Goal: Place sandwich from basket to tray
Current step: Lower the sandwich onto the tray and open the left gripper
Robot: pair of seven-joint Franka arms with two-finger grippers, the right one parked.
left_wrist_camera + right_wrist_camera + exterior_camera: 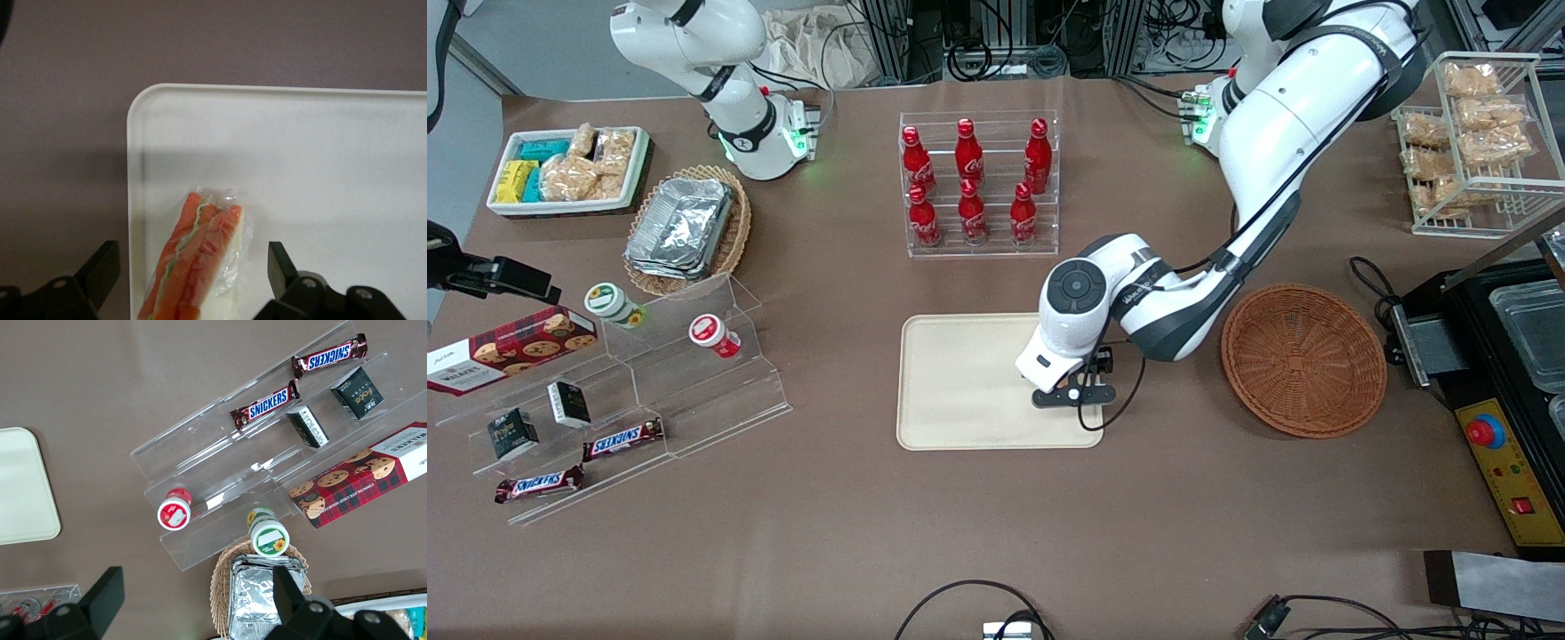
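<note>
From the front we see the gripper low over the tray, beside the empty basket. Only the wrist camera shows us the sandwich lying on the tray near its corner, fingers spread wide, clear of it.

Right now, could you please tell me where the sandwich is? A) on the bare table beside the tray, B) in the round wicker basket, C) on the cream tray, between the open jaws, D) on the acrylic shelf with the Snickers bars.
C: the left wrist view shows the sandwich lying on the tray, the gripper open around it; the basket holds nothing.
</note>
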